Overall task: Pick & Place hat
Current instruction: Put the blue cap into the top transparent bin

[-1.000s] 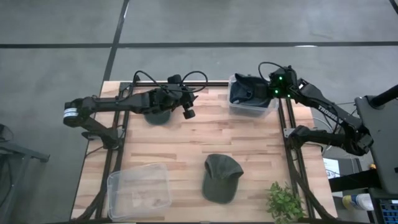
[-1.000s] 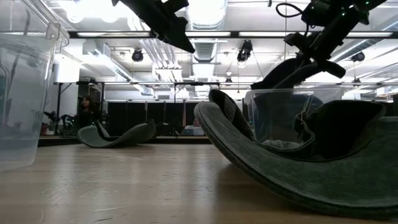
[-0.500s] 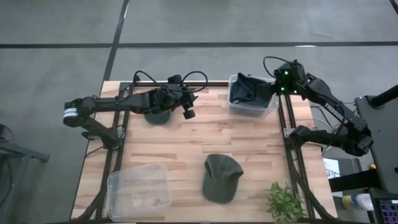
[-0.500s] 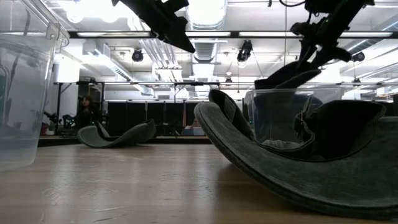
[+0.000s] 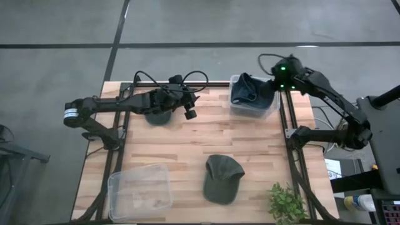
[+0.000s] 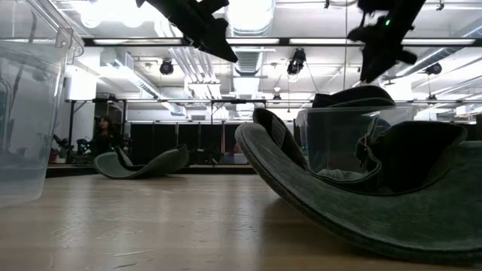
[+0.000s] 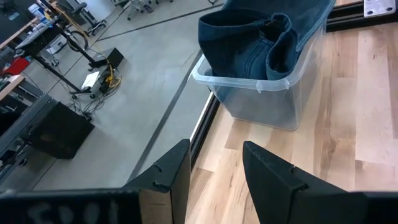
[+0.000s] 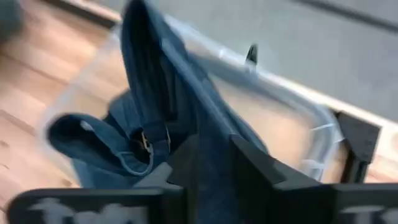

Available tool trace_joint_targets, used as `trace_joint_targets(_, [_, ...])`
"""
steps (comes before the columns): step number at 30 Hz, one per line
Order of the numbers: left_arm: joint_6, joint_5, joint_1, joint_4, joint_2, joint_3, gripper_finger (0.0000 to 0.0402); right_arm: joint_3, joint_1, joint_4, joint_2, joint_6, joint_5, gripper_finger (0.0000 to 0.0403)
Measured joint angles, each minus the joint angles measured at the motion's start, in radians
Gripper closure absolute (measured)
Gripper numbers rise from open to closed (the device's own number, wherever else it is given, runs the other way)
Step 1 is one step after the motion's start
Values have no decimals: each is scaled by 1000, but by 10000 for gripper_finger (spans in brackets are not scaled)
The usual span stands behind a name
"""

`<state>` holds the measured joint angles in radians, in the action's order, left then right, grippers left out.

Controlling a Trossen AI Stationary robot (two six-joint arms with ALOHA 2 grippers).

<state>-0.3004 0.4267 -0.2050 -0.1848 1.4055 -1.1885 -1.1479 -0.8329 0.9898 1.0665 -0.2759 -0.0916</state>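
A blue denim hat (image 5: 250, 89) lies in a clear bin (image 5: 255, 112) at the table's far right. One fold of it rises above the bin's rim (image 6: 354, 92). My right gripper (image 5: 275, 84) hangs over the bin's right side, shut on that fold. A dark green hat (image 5: 222, 178) rests near the front edge, and another (image 5: 159, 117) lies at the far left. My left gripper (image 5: 189, 114) hovers open beside that far hat, holding nothing. My right gripper has a raised fold of the blue hat (image 8: 208, 134) between its two fingers (image 8: 249, 165), coming from above at a slant. The fold runs up from the bin to the fingers. The rest of the hat (image 8: 134, 146) lies in the bin.
A second clear bin (image 5: 140, 190) stands at the front left, close to the low camera (image 6: 22, 113). A small green plant (image 5: 287, 203) sits at the front right corner. Bare wood lies between the hats mid-table.
My right gripper has risen above the bin, moved toward the far edge and rolled. The blue hat's raised part, which slanted steeply up to the gripper, now sits flatter above the bin's rim. The left arm has kept still.
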Motion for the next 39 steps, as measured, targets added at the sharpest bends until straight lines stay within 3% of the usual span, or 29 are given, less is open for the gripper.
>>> trace_joint_targets(6, [11, -16, 0, -1, 0, 0, 262, 71, 4, -59, 135, 15, 13, 388])
trace_joint_targets(12, [15, -16, 0, -2, 0, 0, 262, 112, 4, -61, 229, 25, -17, 394])
trace_joint_targets(20, [16, -16, 0, -3, 0, 0, 262, 146, 5, -63, 264, 24, -36, 394])
trace_joint_targets(31, [17, -22, 0, -3, 0, 0, 262, -71, 29, -51, 131, 23, 24, 394])
trace_joint_targets(39, [18, -45, 0, -3, 0, 0, 262, -141, 60, -55, 231, 42, 42, 394])
